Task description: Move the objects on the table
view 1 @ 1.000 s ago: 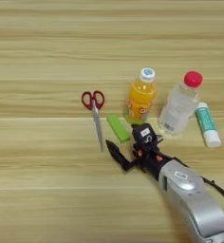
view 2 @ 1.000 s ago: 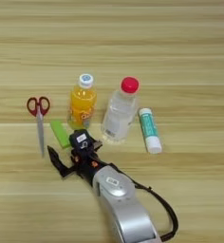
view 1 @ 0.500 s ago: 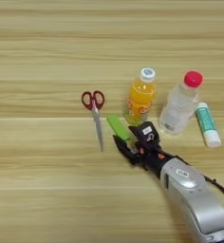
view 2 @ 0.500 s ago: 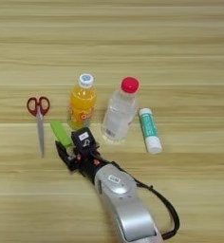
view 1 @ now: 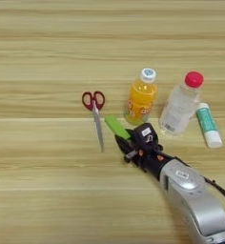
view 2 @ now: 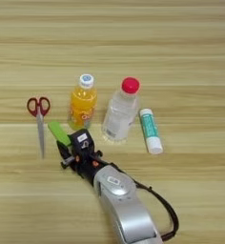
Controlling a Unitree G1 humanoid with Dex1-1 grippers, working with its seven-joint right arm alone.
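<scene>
the right gripper (view 1: 125,143) sits at the near end of the green block (view 1: 116,126), its black fingers too bunched to tell if they grip it. the scissors (view 1: 96,116) lie left; the orange juice bottle (view 1: 142,96), red-capped clear bottle (view 1: 181,105) and glue stick (view 1: 208,125) stand right on the table (view 1: 38,57). no label is readable.

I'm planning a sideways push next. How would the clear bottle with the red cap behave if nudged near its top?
The clear bottle with red cap stands upright and is tall for its base, so a high nudge would probably tip it. It looks clear throughout, perhaps empty or water-filled, so its weight is uncertain. Once down, its round body would likely roll, possibly toward the glue stick beside it.
</scene>
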